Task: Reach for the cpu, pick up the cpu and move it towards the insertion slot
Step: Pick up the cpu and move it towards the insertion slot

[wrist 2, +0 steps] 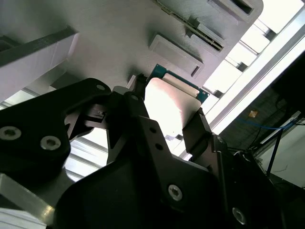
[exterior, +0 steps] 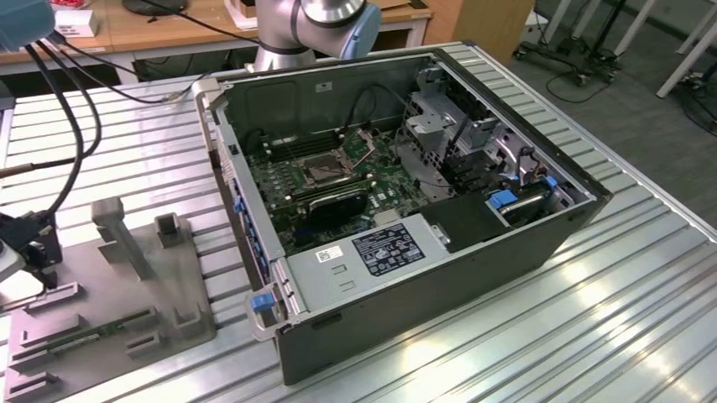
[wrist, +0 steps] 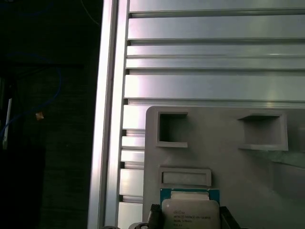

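Note:
The cpu, a small flat chip with a pale silvery top and a teal rim, lies low over the grey fixture plate. My gripper reaches down over it, and its two black fingers press against opposite edges of the cpu. In the exterior view the gripper is at the far left, over the edge of the fixture plate. The insertion slot, a square socket with a shiny metal frame, sits on the motherboard inside the open computer case, well to the exterior view's right of the gripper.
The fixture plate carries raised grey posts and a narrow green memory stick. Black cables hang down to the wrist. The case's walls and drive cage surround the motherboard. The table top is ribbed aluminium.

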`<state>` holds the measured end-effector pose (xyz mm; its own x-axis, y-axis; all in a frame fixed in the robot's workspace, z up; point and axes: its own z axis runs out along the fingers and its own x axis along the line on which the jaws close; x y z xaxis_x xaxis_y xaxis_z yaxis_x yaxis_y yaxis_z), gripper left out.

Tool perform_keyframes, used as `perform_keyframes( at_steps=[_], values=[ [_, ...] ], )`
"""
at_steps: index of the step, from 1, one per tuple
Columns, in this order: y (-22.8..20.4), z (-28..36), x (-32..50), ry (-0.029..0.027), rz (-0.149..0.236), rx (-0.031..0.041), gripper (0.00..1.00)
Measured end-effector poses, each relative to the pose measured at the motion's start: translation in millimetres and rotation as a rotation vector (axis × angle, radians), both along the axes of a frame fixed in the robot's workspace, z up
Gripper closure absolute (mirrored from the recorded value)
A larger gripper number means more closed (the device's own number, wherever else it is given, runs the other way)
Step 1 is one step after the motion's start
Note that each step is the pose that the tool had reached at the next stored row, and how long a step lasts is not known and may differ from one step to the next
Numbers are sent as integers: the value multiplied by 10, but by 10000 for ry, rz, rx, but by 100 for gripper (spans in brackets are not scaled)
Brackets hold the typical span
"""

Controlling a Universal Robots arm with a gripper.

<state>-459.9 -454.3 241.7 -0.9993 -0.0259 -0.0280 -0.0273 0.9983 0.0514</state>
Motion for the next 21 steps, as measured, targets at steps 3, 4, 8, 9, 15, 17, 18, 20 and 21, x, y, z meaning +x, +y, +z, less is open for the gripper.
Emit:
perform_keyframes(
  at_steps=[3, 4, 8, 9, 15, 17, 18, 20, 21],
  values=[
    [0, 69, 0, 0, 0, 0, 45],
    [0, 95, 0, 0, 0, 0, 45],
    [0, 212, 0, -1, 0, 0, 45],
    [0, 242, 0, 0, 0, 0, 45],
    [0, 407, 0, 0, 0, 0, 45],
    [0, 446, 0, 0, 0, 0, 45],
    [0, 453, 0, -1, 0, 1, 45],
    [0, 452, 0, -3, 0, 2, 45],
    [0, 457, 0, 0, 0, 0, 45]
  ],
)
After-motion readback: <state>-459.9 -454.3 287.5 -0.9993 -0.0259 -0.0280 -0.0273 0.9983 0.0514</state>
